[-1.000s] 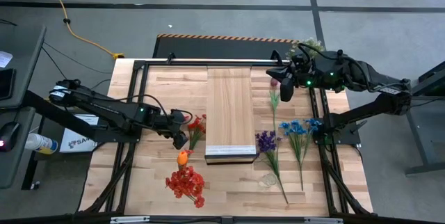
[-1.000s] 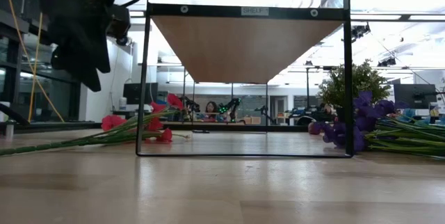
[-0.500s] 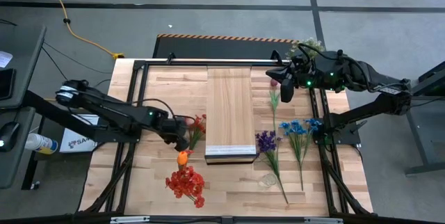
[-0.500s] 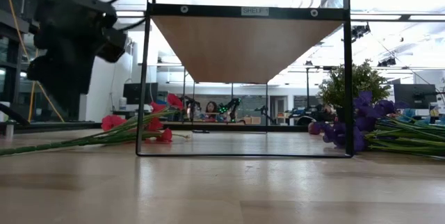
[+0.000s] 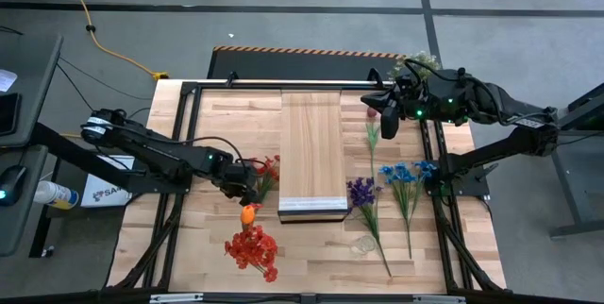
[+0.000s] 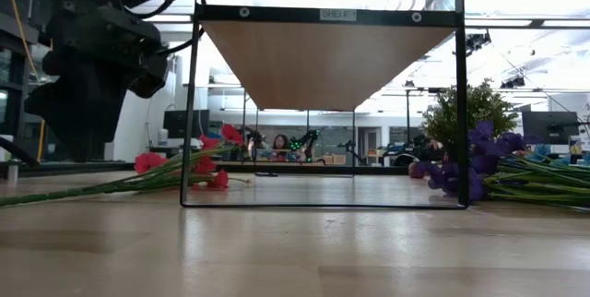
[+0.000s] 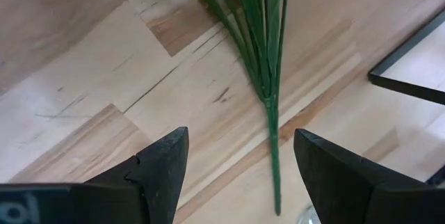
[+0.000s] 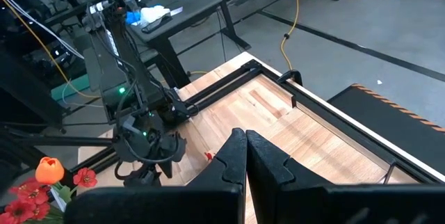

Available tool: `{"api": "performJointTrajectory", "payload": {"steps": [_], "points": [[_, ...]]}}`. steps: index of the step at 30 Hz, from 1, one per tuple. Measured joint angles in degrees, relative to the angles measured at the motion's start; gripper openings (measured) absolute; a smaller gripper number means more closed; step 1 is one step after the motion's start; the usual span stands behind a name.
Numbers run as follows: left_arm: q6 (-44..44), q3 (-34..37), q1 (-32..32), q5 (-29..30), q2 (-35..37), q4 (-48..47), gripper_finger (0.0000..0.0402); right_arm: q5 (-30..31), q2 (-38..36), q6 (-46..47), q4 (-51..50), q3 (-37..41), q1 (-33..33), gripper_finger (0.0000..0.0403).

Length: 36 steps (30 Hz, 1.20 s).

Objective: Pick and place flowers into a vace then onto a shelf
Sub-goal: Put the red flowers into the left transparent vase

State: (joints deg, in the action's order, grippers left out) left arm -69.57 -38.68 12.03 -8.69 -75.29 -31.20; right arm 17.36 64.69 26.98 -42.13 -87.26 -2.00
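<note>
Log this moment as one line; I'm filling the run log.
left gripper: open, over red flower stem | right gripper: shut, waiting at far right | shelf: bare

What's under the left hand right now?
The open left hand hangs over a bundled green flower stem lying on the wooden tabletop, its fingers straddling it. The stem's flower heads are out of the wrist view.

You have one shelf (image 5: 311, 156) standing mid-table and six flower bunches around it: three on its left side, namely one red spray (image 5: 267, 174), one single orange bloom (image 5: 248, 214) and one dense red-orange cluster (image 5: 252, 249) toward the near edge; three on its right side, namely one dark maroon stem (image 5: 372, 129), one purple bunch (image 5: 360, 192) and one blue bunch (image 5: 406, 174). Two arms are in view.
</note>
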Motion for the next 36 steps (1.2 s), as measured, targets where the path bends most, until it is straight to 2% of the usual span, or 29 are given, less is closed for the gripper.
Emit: {"api": "performJointTrajectory", "payload": {"steps": [16,28,36], "points": [[3.28,0.0,0.0,2.21,0.0,4.85,0.0294,-0.02,0.0,0.01,0.02,0.0,0.0,0.0],[5.74,-0.1,-0.01,-0.63,-10.49,13.65,0.0294,-1.41,0.0,0.2,0.56,-0.02,-0.02,0.0],[5.87,-0.22,-0.02,-0.53,-11.98,13.43,0.0294,-1.73,0.0,0.15,1.33,-0.02,-0.02,0.0]]}}
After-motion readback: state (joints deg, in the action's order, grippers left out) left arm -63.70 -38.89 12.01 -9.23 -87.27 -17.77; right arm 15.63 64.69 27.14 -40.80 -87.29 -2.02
